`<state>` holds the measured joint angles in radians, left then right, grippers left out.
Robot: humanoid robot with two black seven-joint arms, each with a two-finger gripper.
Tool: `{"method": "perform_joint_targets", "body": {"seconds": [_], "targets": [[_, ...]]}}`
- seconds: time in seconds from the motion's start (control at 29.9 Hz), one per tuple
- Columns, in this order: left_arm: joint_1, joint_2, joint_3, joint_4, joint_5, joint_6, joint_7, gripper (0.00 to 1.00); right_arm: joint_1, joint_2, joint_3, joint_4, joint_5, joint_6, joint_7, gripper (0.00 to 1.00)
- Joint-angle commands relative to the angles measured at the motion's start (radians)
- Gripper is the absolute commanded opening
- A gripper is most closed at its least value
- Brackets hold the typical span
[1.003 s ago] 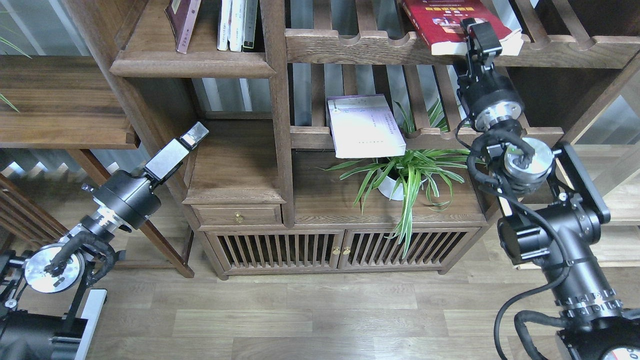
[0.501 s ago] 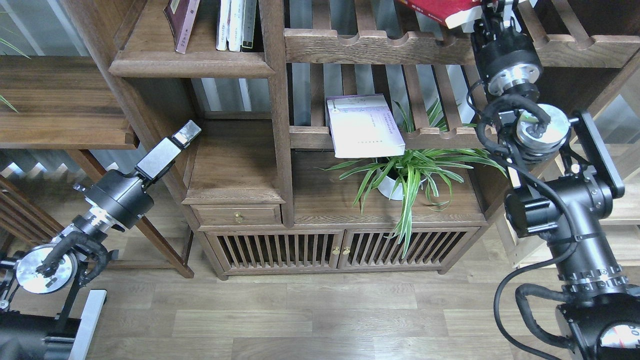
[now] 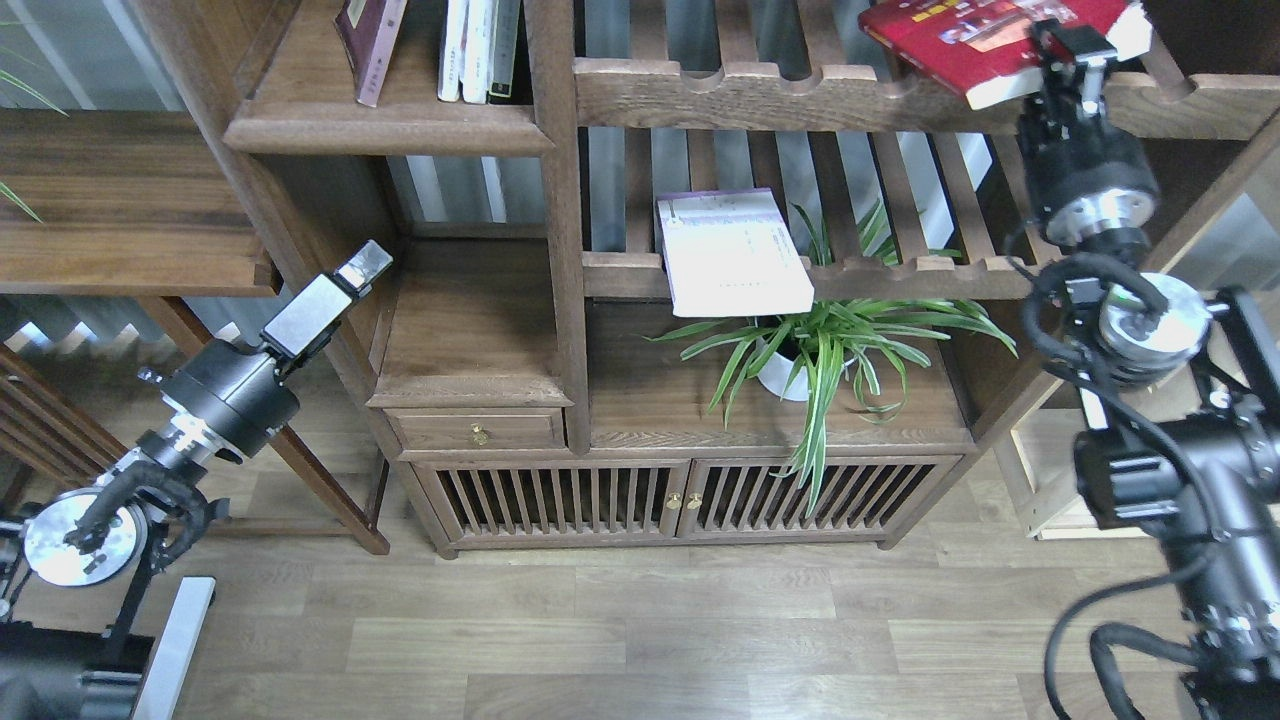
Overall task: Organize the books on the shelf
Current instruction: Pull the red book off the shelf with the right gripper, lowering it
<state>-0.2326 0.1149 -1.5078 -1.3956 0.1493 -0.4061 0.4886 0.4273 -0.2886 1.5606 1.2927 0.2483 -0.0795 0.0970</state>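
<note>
Nearest, below-left of the potted plant (image 3: 800, 350): left pincer (image 3: 362, 268), fingers together, holding nothing. Just above the plant: pale book (image 3: 733, 252) lying on a slatted rack, print too small to read. Up-right of the plant: right pincer (image 3: 1075, 45) clamped on the red book (image 3: 965, 40), at the top rack's scalloped rail. Farthest, up-left: maroon book (image 3: 368, 40) leaning on the dark shelf (image 3: 385, 130). Probably one of three placed; cover writing unreadable.
</note>
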Motion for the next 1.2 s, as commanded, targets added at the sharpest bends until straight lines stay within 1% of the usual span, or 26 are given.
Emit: {"method": "perform_joint_targets", "body": {"seconds": [0.0,0.13,0.2,0.27,0.37,0.5,0.6,0.7,0.84,1.0,1.17], "targets": [[-0.002,-0.001,0.001,0.006,0.001,0.001,0.0,0.99,-0.033,-0.006,0.055,0.011,0.019,0.017,-0.002,0.03],[-0.005,0.0,0.003,0.007,0.001,0.003,0.0,0.99,-0.09,-0.007,0.122,0.011,0.025,0.047,-0.01,0.03],[-0.005,0.0,0.003,0.007,0.001,0.001,0.0,0.99,-0.149,-0.015,0.156,0.011,0.04,0.078,-0.029,0.03],[-0.004,0.0,0.003,0.01,0.001,0.001,0.0,0.99,-0.214,-0.026,0.182,0.011,0.055,0.128,-0.045,0.03],[-0.004,0.0,0.008,0.01,0.001,0.001,0.0,0.99,-0.307,-0.029,0.205,0.011,0.083,0.193,-0.049,0.03],[-0.004,0.0,0.014,0.01,0.001,0.001,0.0,0.99,-0.436,-0.026,0.211,0.011,0.097,0.285,-0.049,0.03],[-0.004,0.002,0.018,0.012,0.001,0.001,0.0,0.99,-0.559,-0.015,0.196,0.01,0.097,0.378,-0.048,0.03],[-0.001,0.0,0.024,0.01,0.001,0.001,0.0,0.99,-0.622,0.008,0.184,0.01,0.097,0.434,-0.049,0.03],[0.002,0.0,0.037,0.012,0.0,0.001,0.0,1.0,-0.683,0.019,0.18,0.007,0.097,0.477,-0.049,0.03],[0.03,-0.004,0.064,0.016,-0.025,0.001,0.0,0.99,-0.778,0.025,0.15,-0.018,0.097,0.568,-0.049,0.04],[0.099,-0.003,0.119,0.02,-0.031,-0.01,0.0,0.99,-0.912,0.042,0.066,-0.05,0.089,0.568,-0.049,0.04]]}}
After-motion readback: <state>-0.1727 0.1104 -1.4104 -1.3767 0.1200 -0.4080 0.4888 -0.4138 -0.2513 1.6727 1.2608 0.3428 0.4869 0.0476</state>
